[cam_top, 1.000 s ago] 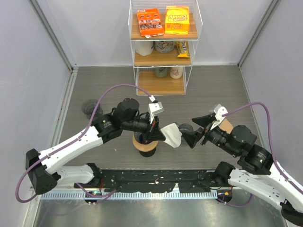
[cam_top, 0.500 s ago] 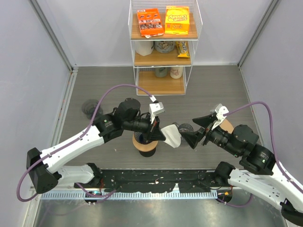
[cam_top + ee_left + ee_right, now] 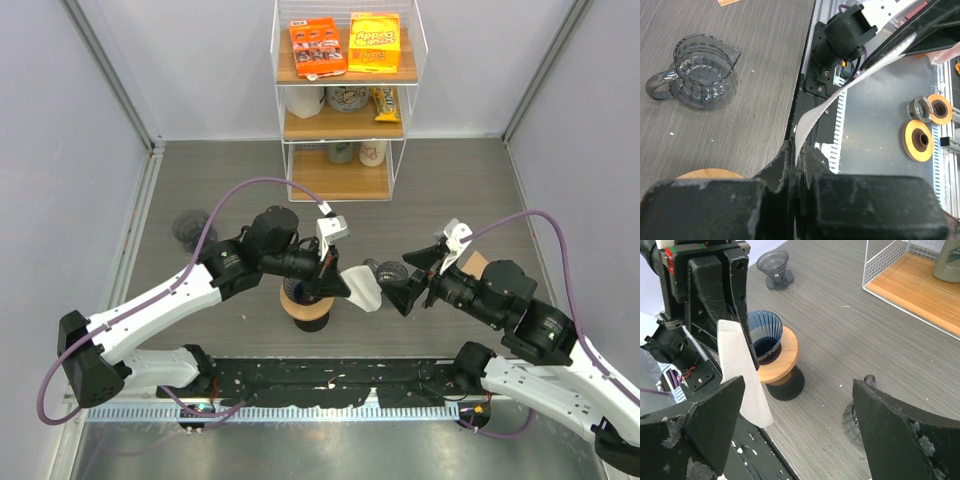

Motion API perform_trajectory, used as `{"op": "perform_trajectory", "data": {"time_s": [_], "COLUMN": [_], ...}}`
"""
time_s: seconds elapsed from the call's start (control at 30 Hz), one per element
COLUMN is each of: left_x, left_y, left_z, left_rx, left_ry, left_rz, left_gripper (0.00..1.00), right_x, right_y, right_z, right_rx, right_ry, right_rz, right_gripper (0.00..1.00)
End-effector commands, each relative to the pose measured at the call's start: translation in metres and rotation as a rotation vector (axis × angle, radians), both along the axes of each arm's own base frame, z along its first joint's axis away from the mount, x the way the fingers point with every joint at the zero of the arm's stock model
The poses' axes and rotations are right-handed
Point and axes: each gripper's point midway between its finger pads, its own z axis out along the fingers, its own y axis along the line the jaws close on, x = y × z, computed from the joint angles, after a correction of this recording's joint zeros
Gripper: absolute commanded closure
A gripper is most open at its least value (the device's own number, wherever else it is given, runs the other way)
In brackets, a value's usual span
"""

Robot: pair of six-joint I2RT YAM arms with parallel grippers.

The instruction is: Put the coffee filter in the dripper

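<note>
The white paper coffee filter (image 3: 363, 288) hangs in the air, pinched at one edge by my left gripper (image 3: 338, 286), which is shut on it. It also shows in the left wrist view (image 3: 840, 95) and the right wrist view (image 3: 742, 375). The dripper (image 3: 300, 293) is a dark blue ribbed cone (image 3: 762, 335) on a round wooden stand (image 3: 782, 357), just under and left of the filter. My right gripper (image 3: 398, 293) is open and empty, its jaws spread wide, a little right of the filter.
A clear glass server jug (image 3: 390, 271) stands by the right gripper, seen also in the left wrist view (image 3: 705, 72). A small grey dripper (image 3: 190, 228) stands at the left. A wire shelf rack (image 3: 345, 100) with snack boxes stands at the back.
My right gripper has barely moved. The left gripper and filter have barely moved.
</note>
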Motion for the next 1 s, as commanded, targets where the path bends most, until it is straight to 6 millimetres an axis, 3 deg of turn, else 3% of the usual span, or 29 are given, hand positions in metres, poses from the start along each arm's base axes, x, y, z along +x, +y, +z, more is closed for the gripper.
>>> {"op": "perform_trajectory", "data": {"time_s": [0.0,0.43,0.63,0.97], "left_x": [-0.001,0.002,0.002,0.001], "left_y": [-0.003,-0.002,-0.002,-0.002], "left_z": [0.02,0.017,0.018,0.018], "left_rx": [-0.056,-0.041,-0.039,-0.04], "left_ry": [-0.04,-0.048,-0.045,-0.046], "left_rz": [-0.03,-0.016,-0.017,-0.017], "left_gripper": [1.0,1.0,1.0,1.0], "right_x": [0.0,-0.001,-0.012,-0.01], "right_y": [0.007,-0.01,-0.002,0.007], "right_z": [0.012,0.026,0.027,0.018], "right_rx": [0.025,0.053,0.058,0.027], "right_ry": [-0.003,-0.029,-0.027,-0.002], "right_rz": [0.02,-0.037,0.041,0.066], "right_gripper": [0.04,0.05,0.05,0.05]}}
